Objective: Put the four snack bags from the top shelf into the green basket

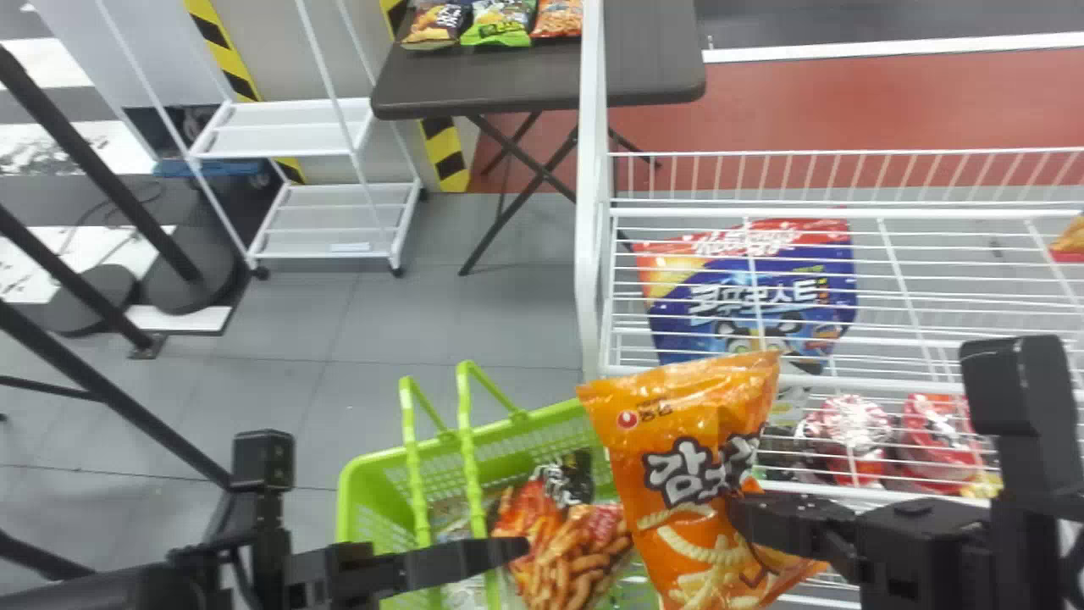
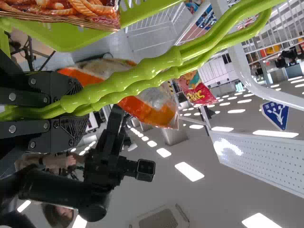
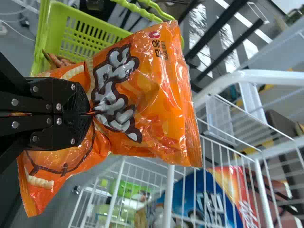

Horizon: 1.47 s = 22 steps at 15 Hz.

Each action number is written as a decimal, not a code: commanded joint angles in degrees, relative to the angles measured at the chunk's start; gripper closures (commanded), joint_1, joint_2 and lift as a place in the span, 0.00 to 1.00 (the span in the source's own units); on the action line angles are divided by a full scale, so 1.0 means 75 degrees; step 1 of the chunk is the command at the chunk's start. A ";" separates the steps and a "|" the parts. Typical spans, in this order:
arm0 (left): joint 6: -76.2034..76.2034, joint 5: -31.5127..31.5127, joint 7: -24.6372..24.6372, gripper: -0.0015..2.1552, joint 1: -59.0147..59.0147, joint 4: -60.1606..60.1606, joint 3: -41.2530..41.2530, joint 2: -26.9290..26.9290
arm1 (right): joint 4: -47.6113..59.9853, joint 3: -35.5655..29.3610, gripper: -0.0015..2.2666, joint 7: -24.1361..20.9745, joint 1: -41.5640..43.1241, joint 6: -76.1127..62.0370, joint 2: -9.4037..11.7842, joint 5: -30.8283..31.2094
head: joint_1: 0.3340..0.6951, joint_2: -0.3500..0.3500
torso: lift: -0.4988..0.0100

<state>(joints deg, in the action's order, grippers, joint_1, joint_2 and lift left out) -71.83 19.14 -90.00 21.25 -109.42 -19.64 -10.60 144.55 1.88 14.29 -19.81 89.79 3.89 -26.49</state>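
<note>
The orange snack bag (image 1: 686,424) is pinched crosswise near mid-length by the right gripper (image 3: 89,113), its fingers closed, the green basket (image 1: 351,487) being located below and leftward.

We record: basket (image 1: 360,476) left of the wire shelf (image 1: 595,254), snack bags (image 1: 572,563) inside it; table (image 1: 474,83) farther back, three bags (image 1: 498,22) on it.

The head view looked down over left gripper (image 1: 511,551) and right gripper (image 1: 745,515), wrist views closely along them, all sharing the green basket (image 1: 346,508).
</note>
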 commanded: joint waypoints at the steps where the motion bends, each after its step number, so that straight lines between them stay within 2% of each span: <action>1: -0.0051 0.0026 -0.0076 1.00 0.0003 -0.0094 0.0088 0.0018 | -0.0863 0.0957 1.00 -0.0054 0.0380 0.0039 -0.0050 0.0333 | 1.00 0.85 | 0.98; 5: -0.0074 0.0026 -0.0076 1.00 0.0015 -0.0211 0.0369 0.0030 | -0.1964 0.2035 1.00 -0.0288 0.0954 0.0039 -0.0202 0.0263 | 1.00 0.99 | 0.98; 6: -0.0074 0.0026 -0.0076 1.00 0.0015 -0.0211 0.0392 0.0030 | -0.2175 0.2187 1.00 -0.0347 0.1083 0.0039 -0.0308 0.0263 | 1.00 1.00 | 0.98; 9: -0.0074 0.0026 -0.0076 1.00 0.0015 -0.0211 0.0428 0.0030 | -0.2996 0.2796 1.00 -0.0710 0.1540 -0.0586 -0.0308 0.0333 | 1.00 1.00 | 0.98; 11: -0.0074 0.0026 -0.0076 1.00 0.0015 -0.0211 0.0475 0.0018 | -0.3722 0.3277 1.00 -0.1085 0.1939 -0.1781 -0.0308 0.0544 | 1.00 1.00 | 0.98; 12: -0.0074 0.0026 -0.0076 1.00 0.0015 -0.0211 0.0498 0.0018 | -0.4167 0.3593 0.96 -0.1097 0.2126 -0.2719 -0.0319 0.0931 | 1.00 1.00 | 0.98; 13: -0.0074 0.0026 -0.0076 1.00 0.0015 -0.0223 0.0510 0.0018 | -0.4554 0.3746 0.88 -0.1085 0.2278 -0.3445 -0.0331 0.1142 | 1.00 1.00 | 0.98; 14: -0.0074 0.0026 -0.0076 1.00 0.0015 -0.0223 0.0521 -0.0005 | -0.4917 0.3851 0.63 -0.0909 0.2513 -0.3867 -0.0331 0.1106 | 1.00 1.00 | 0.98; 15: -0.0074 0.0038 -0.0076 1.00 0.0015 -0.0223 0.0533 -0.0029 | -0.5023 0.3898 0.21 -0.0851 0.2607 -0.3656 -0.0331 0.1060 | 1.00 1.00 | 0.98; 16: -0.0074 0.0062 -0.0076 1.00 0.0015 -0.0223 0.0521 -0.0040 | -0.5011 0.3933 0.00 -0.0827 0.2618 -0.3141 -0.0319 0.1060 | 1.00 1.00 | 0.98; 19: -0.0074 0.0144 -0.0076 1.00 0.0027 -0.0199 0.0404 -0.0087 | -0.4191 0.3675 0.01 -0.0792 0.2360 -0.1359 -0.0226 0.0790 | 1.00 1.00 | 0.98; 22: -0.0051 0.0167 -0.0076 1.00 0.0050 -0.0176 0.0322 -0.0099 | -0.2421 0.2281 0.02 -0.0405 0.1657 -0.0445 -0.0191 0.0790 | 1.00 1.00 | 0.98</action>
<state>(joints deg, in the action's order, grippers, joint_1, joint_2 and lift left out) -72.25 20.29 -90.00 21.56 -110.77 -16.91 -11.32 120.58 23.88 10.91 -5.23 83.15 2.41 -20.48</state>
